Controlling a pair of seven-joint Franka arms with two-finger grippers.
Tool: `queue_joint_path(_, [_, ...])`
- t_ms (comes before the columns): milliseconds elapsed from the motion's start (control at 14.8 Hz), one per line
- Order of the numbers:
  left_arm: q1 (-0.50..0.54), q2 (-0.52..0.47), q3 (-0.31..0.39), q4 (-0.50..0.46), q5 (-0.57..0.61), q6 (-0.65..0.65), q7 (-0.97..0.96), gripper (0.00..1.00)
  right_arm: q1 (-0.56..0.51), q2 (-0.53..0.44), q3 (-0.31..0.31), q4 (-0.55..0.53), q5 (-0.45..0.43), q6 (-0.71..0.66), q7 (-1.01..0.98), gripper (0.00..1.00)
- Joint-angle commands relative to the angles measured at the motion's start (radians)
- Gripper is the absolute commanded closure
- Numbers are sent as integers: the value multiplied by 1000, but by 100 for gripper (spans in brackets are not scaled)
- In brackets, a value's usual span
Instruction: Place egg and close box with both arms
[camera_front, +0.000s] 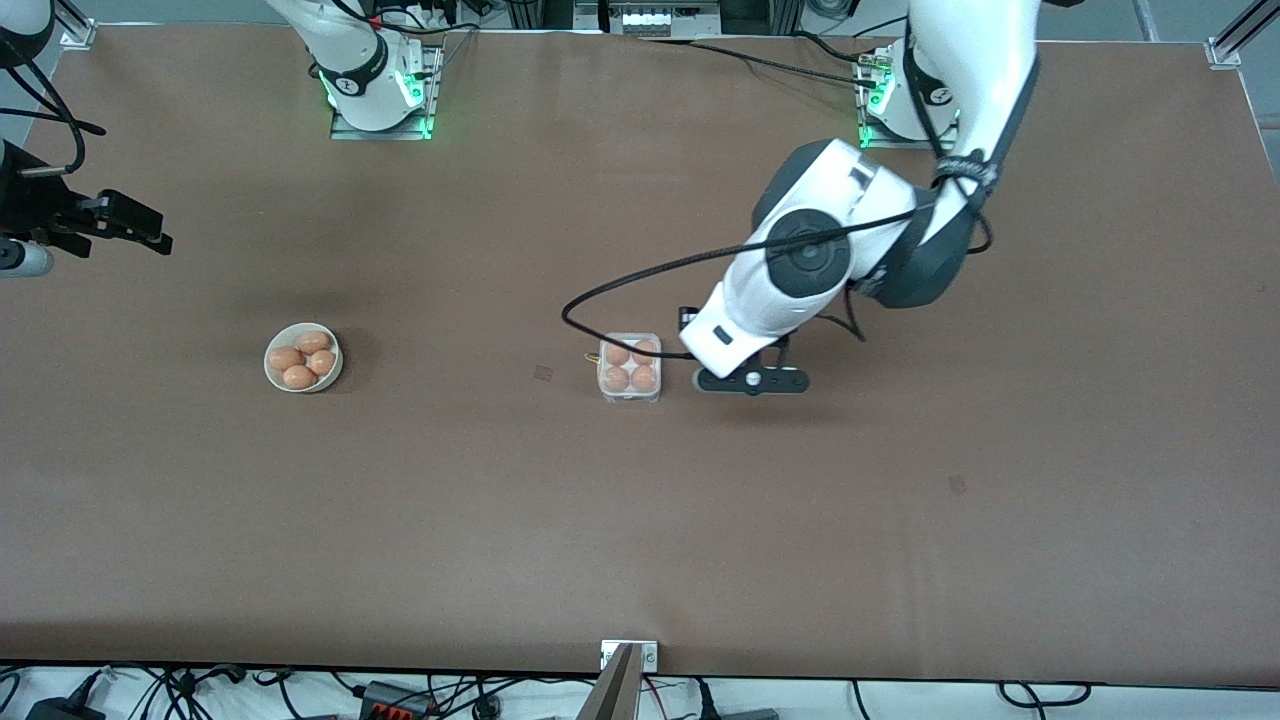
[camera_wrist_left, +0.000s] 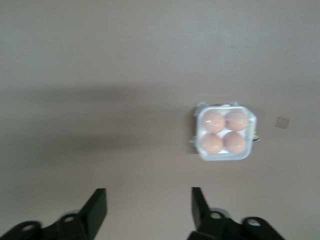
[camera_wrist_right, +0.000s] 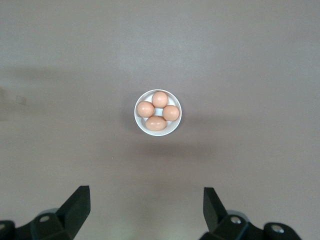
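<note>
Both jaws we see spread wide, empty: left gripper (camera_wrist_left: 149, 210) beside the box (camera_front: 629, 367); right gripper (camera_wrist_right: 146, 210) above the bowl (camera_wrist_right: 158, 112).

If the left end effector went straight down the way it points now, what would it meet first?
Most likely bare table. The left end effector is open, holds nothing and points down at the brown surface beside the box, toward the left arm's end. The box, with four eggs, lies off that line, though depth is hard to judge.
</note>
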Motion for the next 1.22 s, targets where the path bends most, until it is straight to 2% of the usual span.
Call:
queue_joint_path(0, [71,-88,-12,-27,20,-94,52,0,-3,3,-3,17,-3,-25,-7,0])
queue_joint_path(339, [144,-185,-12,-39,20,-205,64,0,1,2,-1,20,-4,-27,-7,0])
queue_joint_path(610, [229,-326,-12,-153,18,-214,151,0,3,2,0,20,-4,-27,-4,0])
queue_joint_path(880, [279,-388,-1,-165,15,-254,204,0,6,2,2,18,-4,-27,3,0])
queue_joint_path(1151, [334,-479,17,-275,13,-213,260,0,6,0,2,14,-1,-28,3,0])
